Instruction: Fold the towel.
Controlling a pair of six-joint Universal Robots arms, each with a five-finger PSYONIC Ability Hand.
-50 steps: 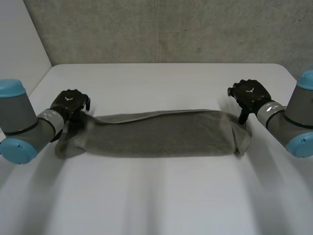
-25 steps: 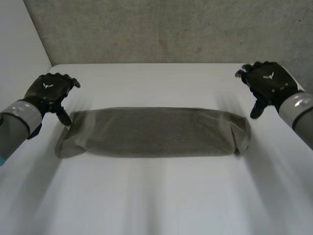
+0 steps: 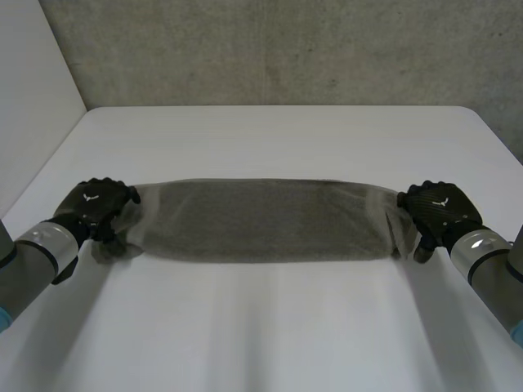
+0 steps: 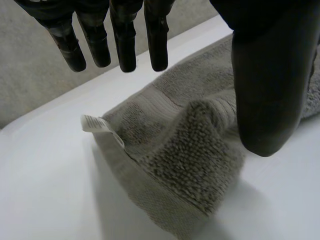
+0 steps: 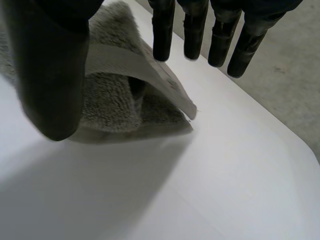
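Observation:
A grey towel (image 3: 261, 220) lies across the middle of the white table (image 3: 270, 327), folded into a long strip. My left hand (image 3: 96, 208) is at the strip's left end and is open. In the left wrist view its straight fingers (image 4: 122, 45) and thumb (image 4: 267, 90) hover over the rumpled towel end (image 4: 190, 150), which has a white label (image 4: 95, 123). My right hand (image 3: 437, 214) is at the right end and is open too. Its fingers (image 5: 192, 35) and thumb (image 5: 50, 75) are spread above the folded towel corner (image 5: 115, 100), holding nothing.
A grey concrete wall (image 3: 270, 49) stands behind the table's far edge, and a white wall (image 3: 24, 98) stands to the left. Bare tabletop stretches in front of the towel and behind it.
Half a second ago both hands were raised beyond the towel's far corners. They have since come down and toward me to the strip's two ends. The towel's far edge now lies flat.

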